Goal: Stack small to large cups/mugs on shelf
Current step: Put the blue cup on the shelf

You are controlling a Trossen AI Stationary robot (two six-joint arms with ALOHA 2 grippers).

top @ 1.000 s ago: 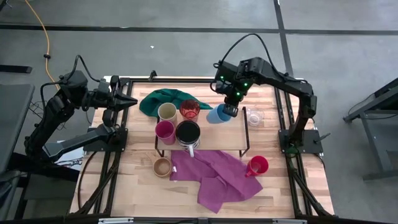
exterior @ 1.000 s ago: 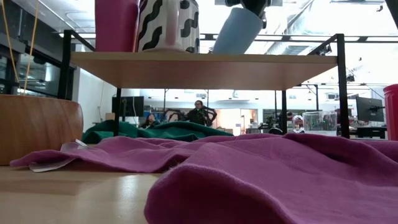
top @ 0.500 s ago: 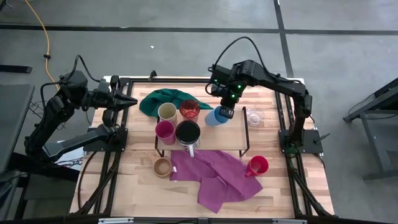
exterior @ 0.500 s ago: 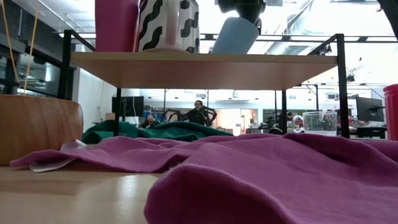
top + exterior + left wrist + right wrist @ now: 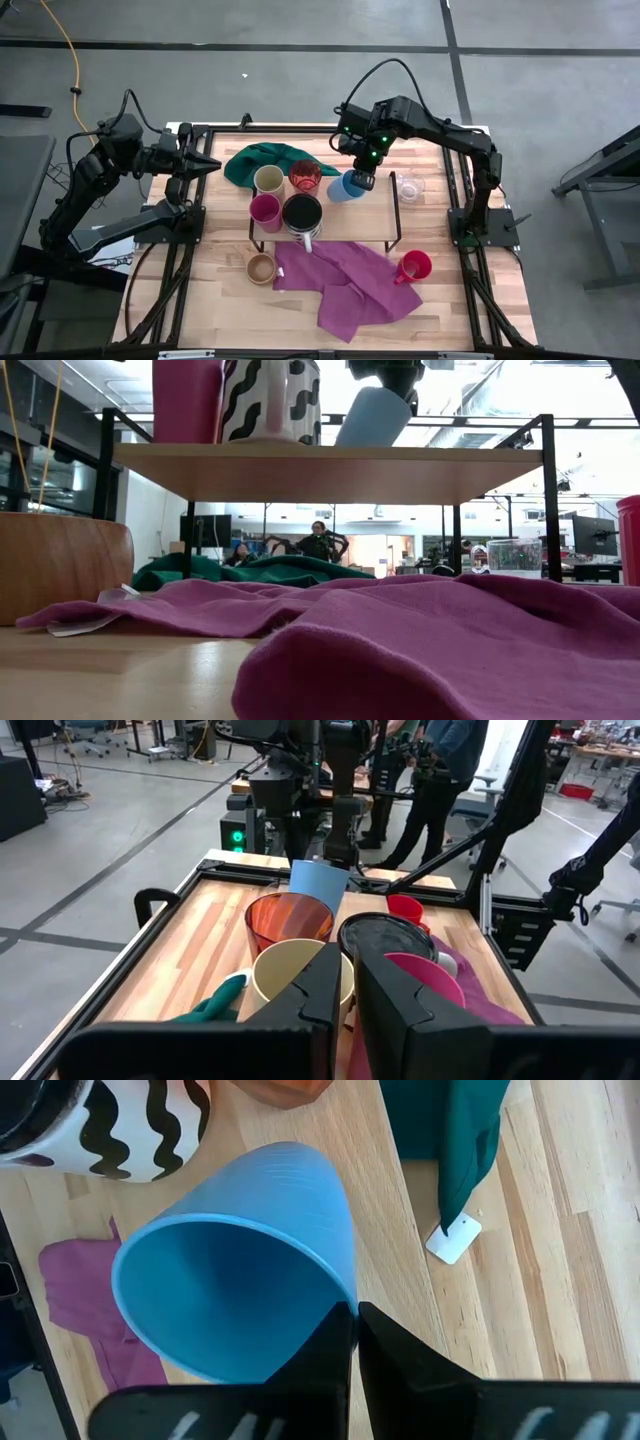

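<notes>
one tilted, empty light-blue plastic cup (image 5: pixel 347 186) is pinched at its rim by the right gripper (image 5: pixel 362 178) above the light-wood shelf (image 5: pixel 365 222); left gripper (image 5: pixel 207 163) closed, idle

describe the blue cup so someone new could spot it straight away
Find the low light-wood shelf on black legs mid-table. At its back edge the right gripper pinches the pale blue plastic cup by its rim. Unlike the upright cups beside it, it is tilted.

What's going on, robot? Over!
Right gripper shut on blue cup, tilted above shelf. Left gripper shut, parked at table's left edge. Four cups on shelf; nothing blocking.
</notes>
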